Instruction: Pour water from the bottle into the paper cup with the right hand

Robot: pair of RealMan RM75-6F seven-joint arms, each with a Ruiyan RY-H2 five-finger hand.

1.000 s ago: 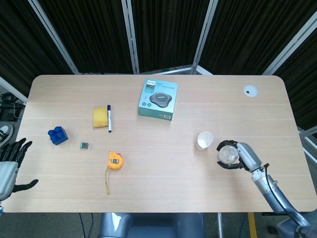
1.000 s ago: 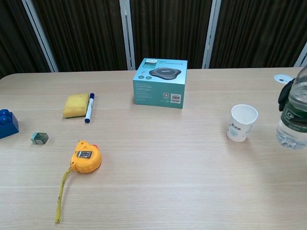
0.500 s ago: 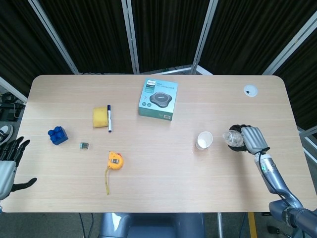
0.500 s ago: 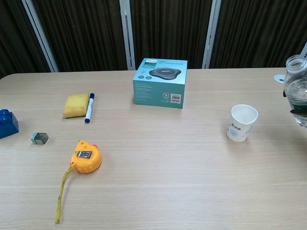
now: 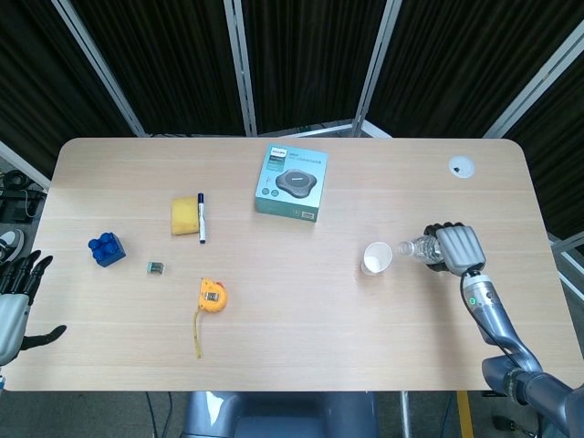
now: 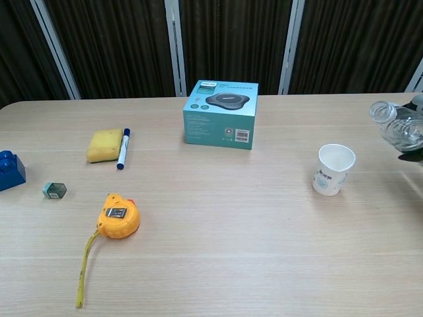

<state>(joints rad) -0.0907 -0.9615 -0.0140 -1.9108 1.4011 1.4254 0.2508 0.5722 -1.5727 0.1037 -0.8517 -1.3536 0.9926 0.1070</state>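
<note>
A white paper cup (image 5: 375, 258) (image 6: 333, 169) stands upright right of the table's middle. My right hand (image 5: 455, 247) grips a clear water bottle (image 5: 419, 247) (image 6: 399, 127), lifted off the table and tipped toward the cup. Its open neck points left and sits just right of the cup's rim, a little above it. No water shows leaving the neck. In the chest view only dark fingertips (image 6: 411, 157) of that hand show at the right edge. My left hand (image 5: 16, 301) hangs off the table's near left corner, fingers spread, holding nothing.
A teal box (image 5: 291, 183) lies at the table's centre back. To the left are a yellow sponge (image 5: 185, 215), a marker (image 5: 201, 217), a blue block (image 5: 107, 248), a small grey item (image 5: 155, 267) and a yellow tape measure (image 5: 212, 297). A white disc (image 5: 461, 166) sits far right.
My right hand has lowered the bottle, carried it away from me and tipped it from upright toward the cup. The left hand barely shifted.
</note>
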